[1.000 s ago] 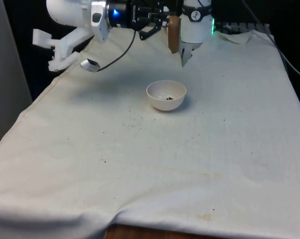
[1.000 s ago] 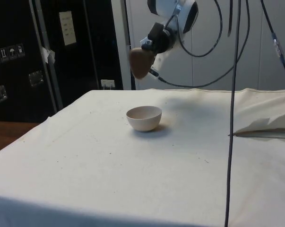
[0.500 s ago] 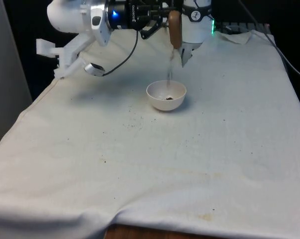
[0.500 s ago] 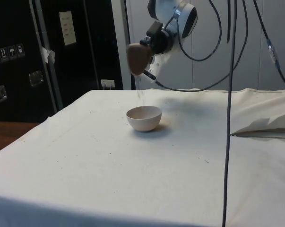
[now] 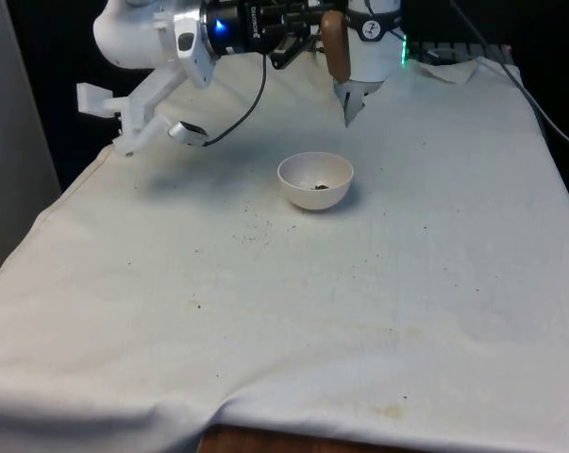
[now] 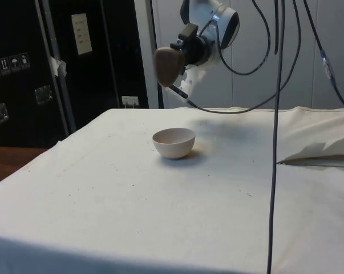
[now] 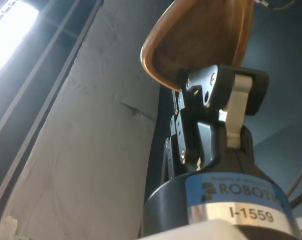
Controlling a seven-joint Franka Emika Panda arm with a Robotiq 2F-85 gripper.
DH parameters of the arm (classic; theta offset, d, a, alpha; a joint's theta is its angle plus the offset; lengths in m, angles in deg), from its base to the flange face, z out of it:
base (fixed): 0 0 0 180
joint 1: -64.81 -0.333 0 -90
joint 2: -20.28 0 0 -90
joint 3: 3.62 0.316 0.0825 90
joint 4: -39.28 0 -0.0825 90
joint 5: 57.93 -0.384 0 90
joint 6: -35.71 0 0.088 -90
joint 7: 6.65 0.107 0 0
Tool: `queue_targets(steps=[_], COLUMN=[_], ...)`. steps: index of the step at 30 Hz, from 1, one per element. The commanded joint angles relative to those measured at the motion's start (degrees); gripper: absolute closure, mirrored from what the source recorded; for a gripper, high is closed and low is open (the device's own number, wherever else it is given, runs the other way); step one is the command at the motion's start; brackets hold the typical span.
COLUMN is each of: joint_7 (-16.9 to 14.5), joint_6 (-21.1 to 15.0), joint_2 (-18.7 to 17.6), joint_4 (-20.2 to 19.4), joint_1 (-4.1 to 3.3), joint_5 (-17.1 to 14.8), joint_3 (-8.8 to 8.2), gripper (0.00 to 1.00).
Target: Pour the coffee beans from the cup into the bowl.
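Observation:
My gripper is shut on the rim of a brown cup, held tipped over high above the table. In the side view the brown cup hangs above and slightly left of the white bowl. The wrist view has the brown cup pinched between my fingers and turned up against a wall and ceiling. The white bowl stands on the cloth below, with a few dark coffee beans at its bottom. No beans are falling now.
Small dark specks lie scattered on the white cloth at the front view's left of the bowl. A fold of cloth rises at the side view's right. A black cable hangs down in the side view.
Half a second ago a thin stream of beans fell from the cup into the bowl; it has stopped. The cup has risen a little and turned further.

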Motion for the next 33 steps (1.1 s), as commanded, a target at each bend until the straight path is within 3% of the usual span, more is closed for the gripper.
queue_targets(steps=[1,3,4,11,12,13,20,21,23,28,29,30,33], joint_7=[1.1,0.7,2.1,6.4,5.2,6.9,9.7,8.8,10.5,10.7,10.1,10.7,10.6], joint_6=[0.5,0.3,0.8,1.2,0.9,1.2,1.3,0.9,1.3,2.9,1.8,2.9,4.6], joint_2=[-0.3,-0.2,-0.6,-1.4,-1.1,-1.4,-1.7,-1.4,-1.9,-2.3,-1.8,-2.3,-3.1], joint_4=[0.1,0.0,0.2,0.9,0.6,1.0,1.4,1.0,1.7,1.9,1.4,1.9,2.0], joint_1=[0.34,0.00,0.29,0.23,-0.06,0.17,0.40,0.06,0.52,1.15,0.46,1.15,1.32], joint_5=[-0.6,-0.5,-1.1,-3.1,-2.6,-3.4,-4.2,-3.9,-4.4,-5.4,-4.9,-5.4,-6.4], joint_3=[0.29,0.00,0.29,0.29,0.00,0.23,0.23,0.00,0.17,0.40,0.00,0.40,0.11], gripper=[1.00,1.00,1.00,1.00,1.00,1.00,1.00,1.00,1.00,1.00,1.00,1.00,1.00])
